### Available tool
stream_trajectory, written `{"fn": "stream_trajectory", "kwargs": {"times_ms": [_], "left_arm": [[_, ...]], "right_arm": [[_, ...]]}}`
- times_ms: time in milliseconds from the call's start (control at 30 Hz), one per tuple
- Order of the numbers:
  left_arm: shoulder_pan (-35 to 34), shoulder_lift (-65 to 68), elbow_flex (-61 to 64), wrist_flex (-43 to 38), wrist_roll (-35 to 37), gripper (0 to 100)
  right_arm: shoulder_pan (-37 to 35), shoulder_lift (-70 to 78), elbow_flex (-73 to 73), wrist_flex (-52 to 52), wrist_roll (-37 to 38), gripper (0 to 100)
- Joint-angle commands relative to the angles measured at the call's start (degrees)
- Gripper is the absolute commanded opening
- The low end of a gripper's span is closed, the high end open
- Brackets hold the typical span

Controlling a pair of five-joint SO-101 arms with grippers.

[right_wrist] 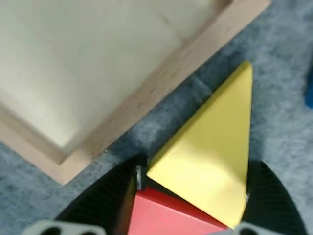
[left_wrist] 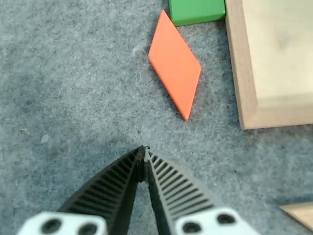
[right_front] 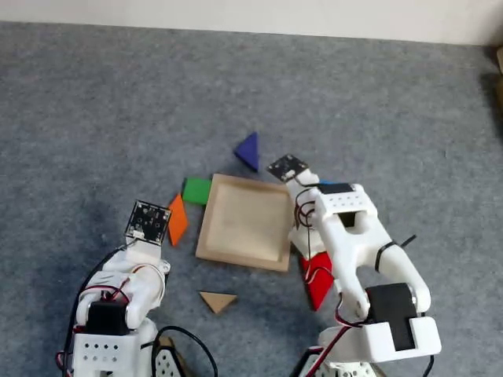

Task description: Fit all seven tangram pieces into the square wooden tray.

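The square wooden tray (right_front: 207, 236) lies flat near the middle of the counter (right_front: 94, 118), with no piece inside it. The left tool (left_wrist: 143, 155) is closed on nothing, its tips just above the counter toward the near-left corner, short of the orange parallelogram (left_wrist: 174, 63). That parallelogram lies flat just beside the tray's left rim, apart from it. The green square (left_wrist: 195, 10) touches the same rim at the tray's far-left corner. The right tool (right_wrist: 193, 181) grips the yellow triangle (right_wrist: 215, 152) between spread jaws, just outside the tray's right rim. The yellow triangle overlaps the red triangle (right_front: 317, 281), which lies toward the near edge. The purple triangle (right_front: 248, 150) lies beyond the tray's far rim. The plain wooden triangle (right_front: 217, 301) lies between the tray and the near edge.
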Motion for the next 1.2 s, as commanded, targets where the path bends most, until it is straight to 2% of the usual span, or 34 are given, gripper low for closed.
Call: {"fn": "stream_trajectory", "kwargs": {"times_ms": [0,200,567,767,1167], "left_arm": [[-0.75,-3.03,1.19,0.35,-0.44,1],[-0.75,-3.03,1.19,0.35,-0.44,1],[-0.75,-3.03,1.19,0.35,-0.44,1],[-0.75,-3.03,1.19,0.35,-0.44,1],[-0.75,-3.03,1.19,0.35,-0.44,1]], "right_arm": [[1.19,1.36,-1.71,-0.57,2.46,23.3],[2.51,-0.13,-1.80,-0.04,3.25,19.3],[1.80,-14.55,-8.66,13.32,2.81,19.2],[-1.01,-17.01,-9.27,14.37,-3.34,19.2],[-11.21,-16.57,-12.18,14.37,-23.47,19.1]]}}
